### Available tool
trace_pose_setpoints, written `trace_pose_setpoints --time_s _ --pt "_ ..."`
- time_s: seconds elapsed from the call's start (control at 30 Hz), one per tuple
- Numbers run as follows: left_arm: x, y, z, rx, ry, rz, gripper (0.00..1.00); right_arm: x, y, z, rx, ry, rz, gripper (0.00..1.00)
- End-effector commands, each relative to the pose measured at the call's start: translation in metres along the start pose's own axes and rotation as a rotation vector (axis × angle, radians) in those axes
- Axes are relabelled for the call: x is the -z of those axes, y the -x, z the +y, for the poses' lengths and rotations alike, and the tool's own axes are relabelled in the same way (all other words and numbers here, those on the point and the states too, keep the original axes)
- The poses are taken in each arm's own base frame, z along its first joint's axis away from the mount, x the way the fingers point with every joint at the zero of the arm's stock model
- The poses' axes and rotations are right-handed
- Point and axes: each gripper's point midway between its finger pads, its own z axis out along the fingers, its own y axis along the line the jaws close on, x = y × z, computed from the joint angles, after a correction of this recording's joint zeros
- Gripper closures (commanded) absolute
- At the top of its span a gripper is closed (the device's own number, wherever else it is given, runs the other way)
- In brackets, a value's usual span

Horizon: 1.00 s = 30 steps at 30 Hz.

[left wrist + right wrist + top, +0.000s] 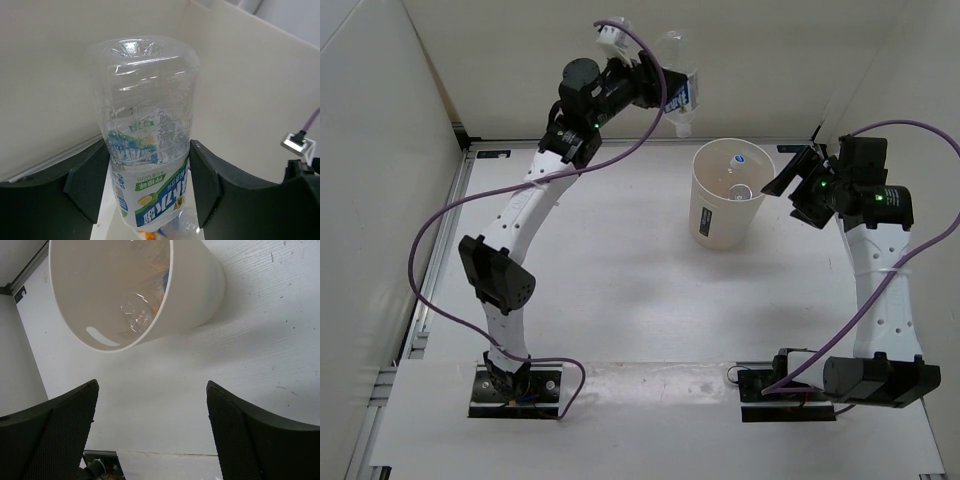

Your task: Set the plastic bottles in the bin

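The job looks nearly finished. No bottle lies anywhere on the white bench (620, 260) in the overhead view. The tall, round, cream-white plastic bin (718, 222) stands upright right of centre and already has bottles in it. The right wrist view shows a crumpled clear one (134, 312) on its floor with a glimpse of orange beside it, though I cannot count how many are inside. One item appears to be left: the clear plastic bottle with a blue label (145, 125). The left fingers (85, 185) are closed against its sides and hold it high in the air, back and to the left of the bin, not yet over the mouth. The right fingers (55, 435) are spread wide and empty, just beside the bin's right rim. By my reckoning, what is left is to carry that bottle over the opening and release it.
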Motion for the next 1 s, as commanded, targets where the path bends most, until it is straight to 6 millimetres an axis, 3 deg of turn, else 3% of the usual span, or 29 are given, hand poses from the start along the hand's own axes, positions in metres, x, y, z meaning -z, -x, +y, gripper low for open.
trace_pose_setpoints --time_s 0.0,0.2,0.23,0.47,0.97 --pt "-0.017 -0.001 -0.041 -0.008 -0.135 -0.039 0.63 0.013 0.013 0.01 0.005 0.045 -0.063 0.1" --pt "-0.032 -0.047 -0.076 -0.044 -0.242 0.031 0.62 0.019 0.013 0.007 -0.005 0.044 -0.081 0.1" --pt "-0.034 -0.065 -0.079 -0.035 -0.25 0.063 0.61 0.02 0.012 0.006 -0.005 0.041 -0.081 0.1" --pt "-0.034 -0.111 -0.07 -0.05 -0.241 0.164 0.54 0.022 0.013 0.007 0.009 0.04 -0.092 0.1" --pt "-0.036 -0.146 -0.052 -0.058 -0.21 0.242 0.44 0.027 0.014 0.014 0.054 0.051 -0.104 0.1"
